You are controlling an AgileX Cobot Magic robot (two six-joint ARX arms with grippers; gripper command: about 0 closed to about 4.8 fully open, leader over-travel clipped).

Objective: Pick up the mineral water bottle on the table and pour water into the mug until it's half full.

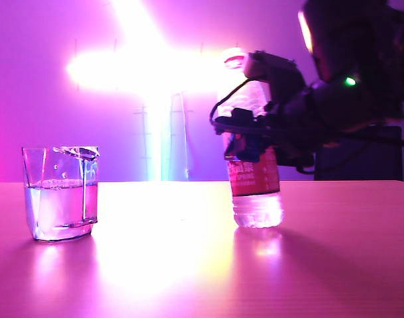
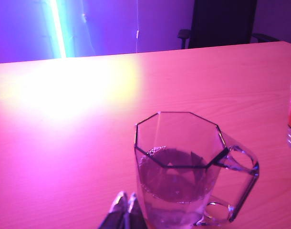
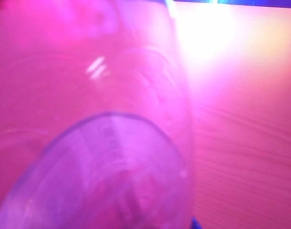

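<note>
Left of the exterior view: mug [image 1: 61,193] sits on the surface [image 1: 189,265], clear faceted glass with a handle, water [image 1: 56,209] in it at what looks like roughly half height. Thick glass, rigid, likely heavy enough not to shift under a pour, but breakable if knocked.

Left gripper [image 2: 125,210] parked just beside the mug; fingertips look pressed together, holding nothing.

Right of centre: mineral water bottle [image 1: 255,172] upright, base on or just above the surface, contact not certain, well apart from the mug. Cap visible on the neck. Only a low band of water visible below the label, so probably light now. Thin ribbed plastic: soft, will buckle under a hard squeeze, smooth label could be slippery.

Right gripper [image 1: 245,132] wraps the bottle at the upper label and shoulder, jaws part-closed on the body. Right wrist view is filled by the bottle wall, blurred. Best hold is mid-body at the label, where the wall is straighter and the ribs above stop it sliding.
</note>
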